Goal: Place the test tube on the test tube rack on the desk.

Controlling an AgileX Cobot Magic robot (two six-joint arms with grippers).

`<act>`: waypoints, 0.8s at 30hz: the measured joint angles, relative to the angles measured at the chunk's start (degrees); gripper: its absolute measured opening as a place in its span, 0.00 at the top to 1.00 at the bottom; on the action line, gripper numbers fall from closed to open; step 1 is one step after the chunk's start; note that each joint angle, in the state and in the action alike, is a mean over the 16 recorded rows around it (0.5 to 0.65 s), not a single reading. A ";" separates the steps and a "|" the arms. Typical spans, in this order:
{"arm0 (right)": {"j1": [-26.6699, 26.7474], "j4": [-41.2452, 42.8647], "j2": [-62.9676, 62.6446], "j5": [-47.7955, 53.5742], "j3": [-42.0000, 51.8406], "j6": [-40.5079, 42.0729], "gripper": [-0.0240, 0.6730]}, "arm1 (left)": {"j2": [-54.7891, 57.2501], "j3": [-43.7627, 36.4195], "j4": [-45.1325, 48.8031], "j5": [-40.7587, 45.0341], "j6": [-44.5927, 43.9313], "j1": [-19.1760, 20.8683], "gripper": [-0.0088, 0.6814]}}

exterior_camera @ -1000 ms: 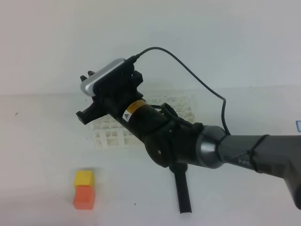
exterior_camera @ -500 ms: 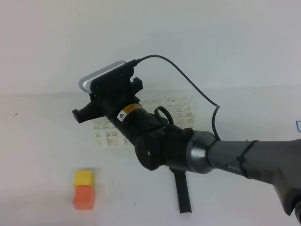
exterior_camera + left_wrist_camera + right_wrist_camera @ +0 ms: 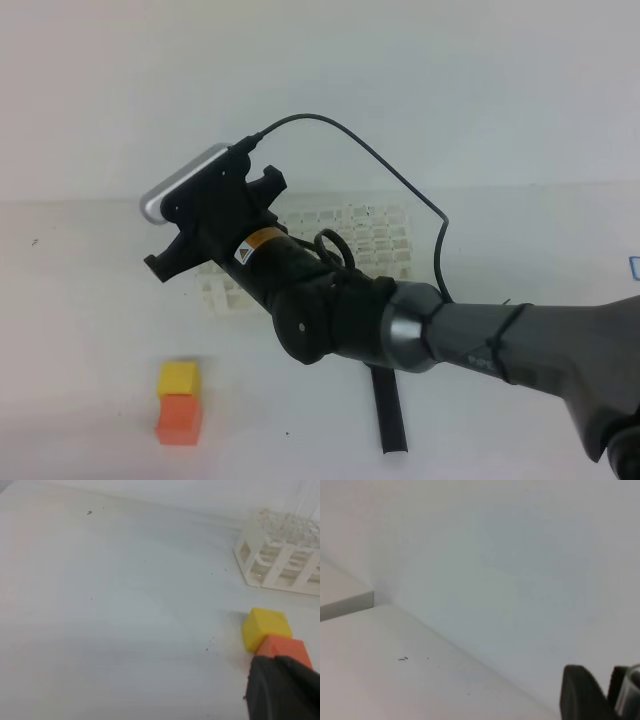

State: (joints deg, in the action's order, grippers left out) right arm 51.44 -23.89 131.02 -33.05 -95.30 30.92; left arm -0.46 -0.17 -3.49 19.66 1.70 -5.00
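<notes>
The desk point(image 3: 80, 330) was plain white. The test tube rack point(image 3: 375, 235) was white with a grid of square holes. 1 yellow cube point(image 3: 178, 379) sat by 1 orange cube point(image 3: 179, 419). A black stick point(image 3: 388, 410) lay nearby.

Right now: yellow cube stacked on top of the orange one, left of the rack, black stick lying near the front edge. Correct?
Not quite. The yellow cube is not stacked on the orange cube; the left wrist view shows both resting on the desk, side by side and touching. The rest holds: they sit left of the test tube rack, and the black stick lies near the front edge, as the exterior high view shows.
</notes>
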 joint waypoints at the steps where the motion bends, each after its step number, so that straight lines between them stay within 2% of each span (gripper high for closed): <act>1: 0.01 -0.28 0.03 0.09 -0.02 0.31 0.81 | 0.00 0.00 0.00 -0.01 0.00 0.00 0.99; 15: 0.03 -3.58 1.34 -0.91 -0.18 1.37 0.80 | -0.84 -1.42 0.09 -0.85 -0.04 -0.07 0.99; 24: 0.03 -4.54 1.76 -2.00 -0.22 1.03 0.69 | -1.03 -1.74 0.11 -1.04 -0.12 -0.08 0.99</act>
State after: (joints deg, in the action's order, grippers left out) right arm 51.47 -28.43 132.78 -35.05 -95.52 31.95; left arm -1.50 -1.91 -3.37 18.62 1.58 -5.08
